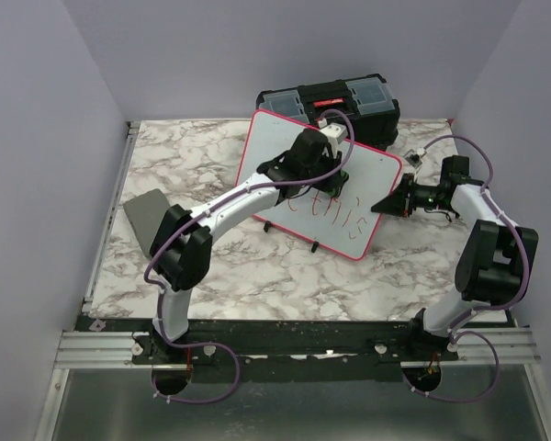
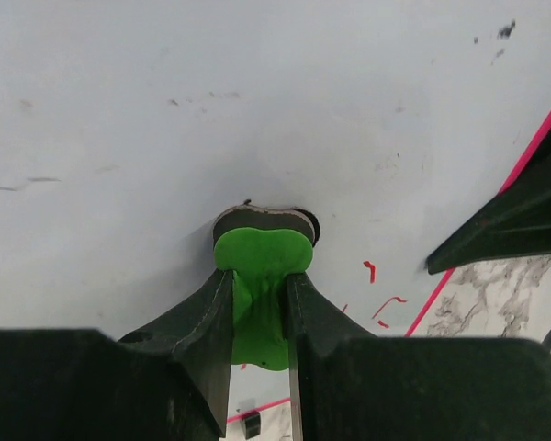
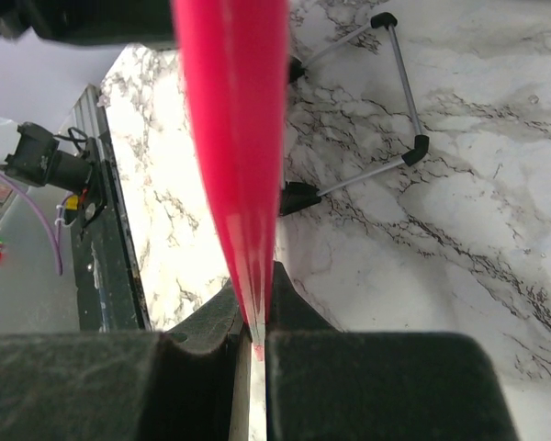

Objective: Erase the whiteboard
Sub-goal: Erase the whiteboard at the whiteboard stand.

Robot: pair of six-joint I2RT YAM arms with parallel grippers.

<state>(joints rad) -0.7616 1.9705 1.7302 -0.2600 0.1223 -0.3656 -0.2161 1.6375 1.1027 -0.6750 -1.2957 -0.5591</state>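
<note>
The whiteboard (image 1: 280, 138) with a pink-red rim stands tilted on the marble table, red handwriting (image 1: 340, 213) on its lower part. My left gripper (image 1: 335, 175) is over the board, shut on a green eraser (image 2: 262, 262) whose dark pad presses on the white surface (image 2: 165, 110). A few red marks (image 2: 386, 303) lie just right of it. My right gripper (image 1: 381, 204) is shut on the board's right edge; in the right wrist view the pink rim (image 3: 234, 110) runs between its jaws (image 3: 257, 312). The board's wire stand with black feet (image 3: 395, 92) shows behind.
A black toolbox (image 1: 340, 99) stands behind the board at the far edge. A small grey flat pad (image 1: 145, 216) lies at the table's left. Marble tabletop (image 1: 257, 276) lies between the board and the arm bases. Purple walls close three sides.
</note>
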